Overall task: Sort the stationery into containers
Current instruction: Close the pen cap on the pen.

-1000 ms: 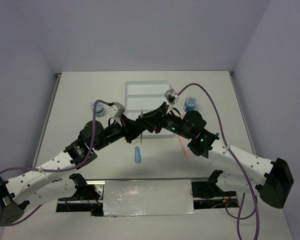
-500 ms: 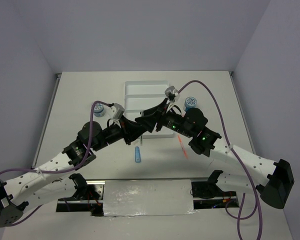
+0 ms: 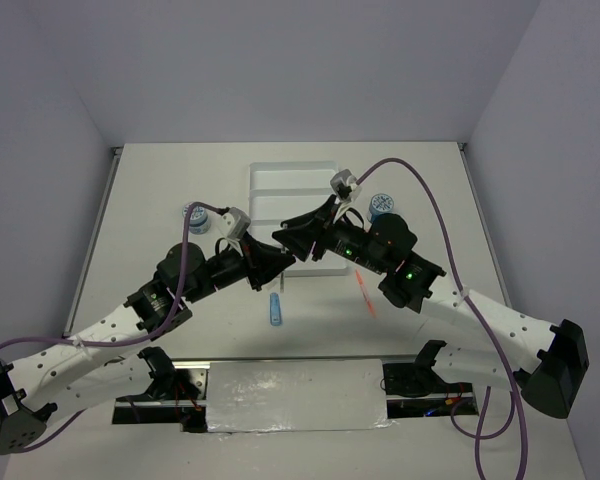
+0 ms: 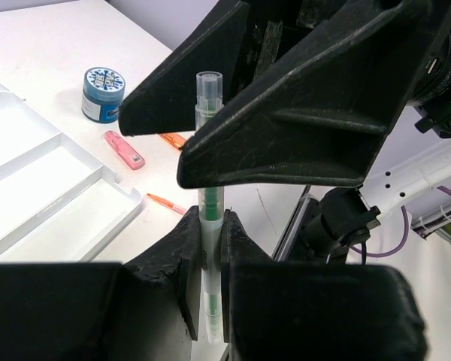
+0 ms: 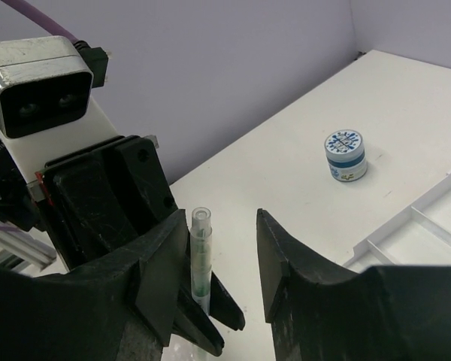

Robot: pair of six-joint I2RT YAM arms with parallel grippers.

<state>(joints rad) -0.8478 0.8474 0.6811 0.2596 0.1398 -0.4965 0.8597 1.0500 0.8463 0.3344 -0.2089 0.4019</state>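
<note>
My left gripper (image 4: 210, 226) is shut on a thin grey-green pen (image 4: 209, 150) with a clear cap and holds it upright in the air. My right gripper (image 5: 222, 218) is open, its jaws on either side of the pen's upper end (image 5: 201, 256), the left jaw close to it. In the top view both grippers meet just in front of the white four-compartment tray (image 3: 290, 180): the left gripper (image 3: 278, 260) and the right gripper (image 3: 286, 236). One blue-white tub (image 3: 382, 206) stands right of the tray, another (image 3: 194, 213) left of it.
A short blue stick (image 3: 275, 308) and a thin orange pen (image 3: 365, 292) lie on the table near the front. In the left wrist view a pink stick (image 4: 124, 150) and orange pens (image 4: 165, 203) lie beside the tray's corner (image 4: 131, 197).
My right gripper has opened a little wider and now has its open jaws around the pen. My left gripper has shifted slightly, still holding the pen.
</note>
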